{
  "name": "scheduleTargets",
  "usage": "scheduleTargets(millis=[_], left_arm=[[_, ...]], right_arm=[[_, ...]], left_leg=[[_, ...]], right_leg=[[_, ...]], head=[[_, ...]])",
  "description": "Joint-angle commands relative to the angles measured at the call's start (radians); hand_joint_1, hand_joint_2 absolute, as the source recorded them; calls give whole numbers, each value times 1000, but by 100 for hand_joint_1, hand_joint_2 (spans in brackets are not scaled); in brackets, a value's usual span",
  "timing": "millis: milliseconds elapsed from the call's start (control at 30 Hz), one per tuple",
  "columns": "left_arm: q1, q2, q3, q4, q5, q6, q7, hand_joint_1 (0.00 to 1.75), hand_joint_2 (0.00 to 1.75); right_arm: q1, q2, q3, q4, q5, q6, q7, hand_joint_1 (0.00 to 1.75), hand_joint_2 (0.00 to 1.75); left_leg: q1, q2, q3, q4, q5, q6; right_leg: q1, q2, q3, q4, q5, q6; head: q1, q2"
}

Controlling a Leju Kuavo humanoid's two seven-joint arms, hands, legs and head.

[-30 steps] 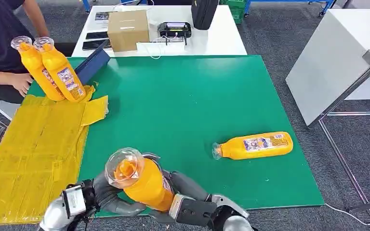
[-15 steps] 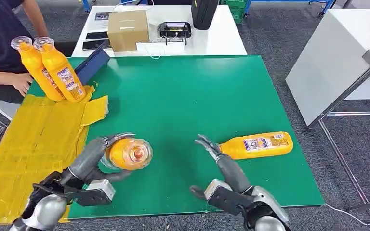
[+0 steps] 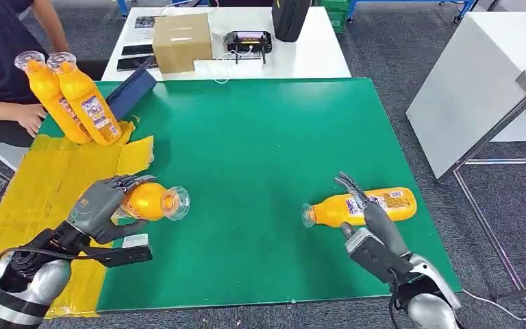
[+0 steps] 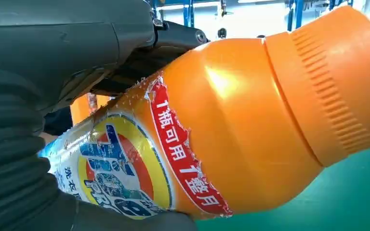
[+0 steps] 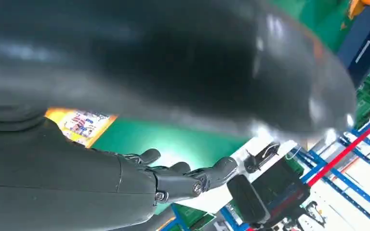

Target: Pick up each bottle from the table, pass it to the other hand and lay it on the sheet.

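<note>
My left hand [image 3: 99, 204] grips an orange bottle [image 3: 152, 201] lying sideways, cap end pointing right, just above the edge of the yellow sheet [image 3: 48, 205]. The left wrist view shows that bottle [image 4: 221, 130] close up with its blue and red label, held against my palm. A second orange bottle [image 3: 364, 207] lies on its side on the green table [image 3: 260, 144] at the right. My right hand [image 3: 370, 218] hovers at that bottle's near side with fingers spread, holding nothing; its fingers [image 5: 192, 180] are extended in the right wrist view.
Two more orange bottles [image 3: 68, 99] stand leaning at the sheet's far end, next to a person's hand [image 3: 29, 118]. A white table [image 3: 233, 41] behind carries a cardboard box [image 3: 182, 41] and devices. Another white table [image 3: 479, 89] stands to the right.
My left hand carried the bottle left toward the yellow sheet and turned it flatter. My right hand, which let go of it earlier, moved right to the lying bottle.
</note>
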Motion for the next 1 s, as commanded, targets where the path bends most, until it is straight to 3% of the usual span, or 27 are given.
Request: scheduleTargets(millis=[33,233,433,533,567,600,667,867,900,1000], left_arm=[[-134,114,-81,258,-266,26,89,175,175],[-250,159,-185,504,-292,-72,52,175,175],[-292,188,-295,519,-199,-198,-2,175,175],[-307,190,-340,525,-176,-210,-4,175,175],[-297,175,-333,526,-161,-188,-7,0,175],[-282,138,-317,538,-158,-178,16,0,0],[-284,123,-336,542,-160,-176,18,0,0],[-263,126,-300,500,-95,-170,-10,0,0],[-255,118,-288,491,-89,-166,-13,0,0],[-237,53,-259,490,-170,-63,47,0,0]], right_arm=[[-42,-65,-90,47,-20,16,14,0,0],[-28,-93,-156,58,-22,66,6,0,0],[-33,-96,-158,97,13,69,5,0,0],[-61,-79,-139,117,123,10,-14,0,0],[-74,-59,-131,120,179,-26,-19,0,0],[-74,-15,-130,113,251,-89,-64,0,0],[-73,4,-116,120,242,-56,-24,0,0],[-93,-100,-106,167,316,-15,-28,0,0],[-99,-104,-107,175,357,-14,-23,0,175],[-136,-114,-96,248,435,15,14,0,175]], left_leg=[[0,-2,1,0,0,-1],[0,-3,2,-1,2,-1],[0,-2,1,-1,1,-1],[0,-3,2,-1,1,-1],[0,-2,1,-1,2,-1],[0,-3,2,-1,2,-1],[-1,-2,3,-2,2,-1],[-1,-4,2,-1,1,-1],[-1,-2,2,-1,1,-1],[-1,-2,2,-1,2,-1]], right_leg=[[-1,1,1,1,0,-1],[-1,0,1,1,0,-1],[0,1,1,2,0,-1],[-1,2,2,2,-1,-1],[0,2,1,2,0,-1],[-1,3,2,2,0,-1],[-1,3,3,1,0,-1],[-2,2,2,3,-1,-1],[-1,2,1,2,0,-1],[-2,2,2,1,0,-1]], head=[[0,0],[0,0],[0,0],[0,0],[0,0],[0,0],[0,0],[0,0],[0,0],[0,0]])
